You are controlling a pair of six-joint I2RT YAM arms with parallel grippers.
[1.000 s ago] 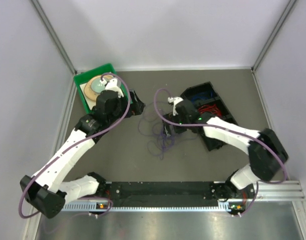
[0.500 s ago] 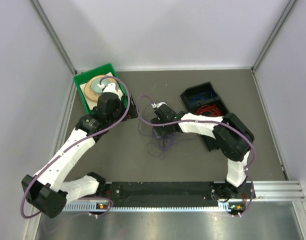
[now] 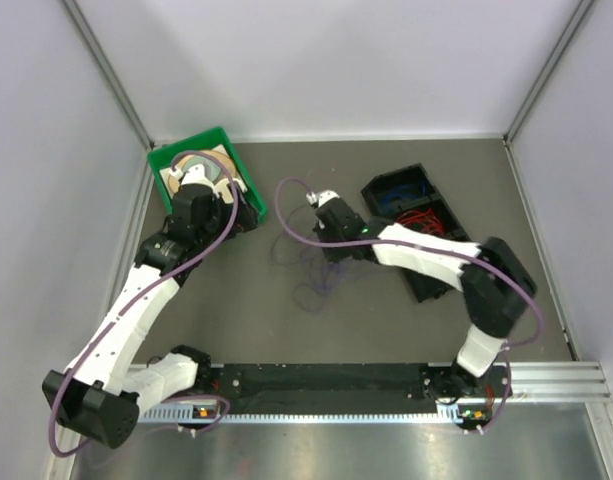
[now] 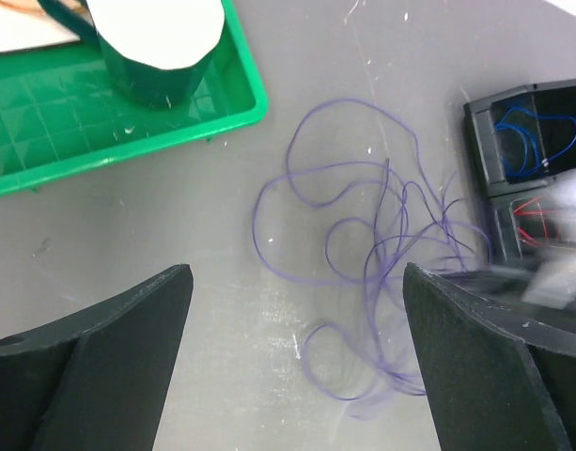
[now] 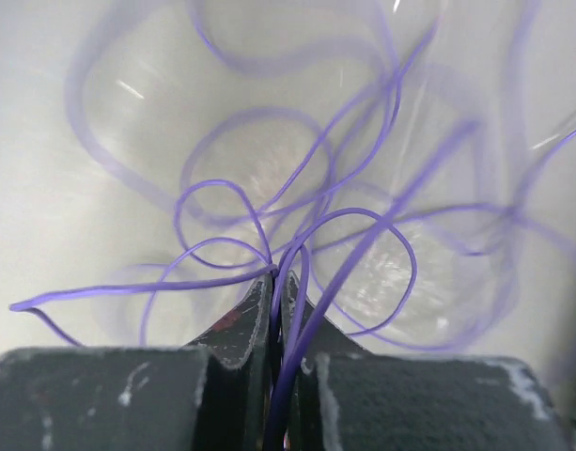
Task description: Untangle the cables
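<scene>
Pinches several strands of the thin purple tangled cables (image 5: 349,256) in the tight-shut right pincer (image 5: 276,287), loops spreading ahead toward the farther, wide-apart left pincer (image 4: 295,282).

A: L wrist view, green tray (image 4: 128,122)?
B: Cropped at top and left edges. The white-topped container (image 4: 156,38) in it: upper part cut off.
A: Right of tray?
B: There, black bin (image 4: 527,141) cut by frame edge; pale smear (image 4: 565,225) across it, blurred, no ID.
A: The purple cables (image 5: 333,280)?
B: R wrist view, far loops out of focus. Top view: too thin to count.
</scene>
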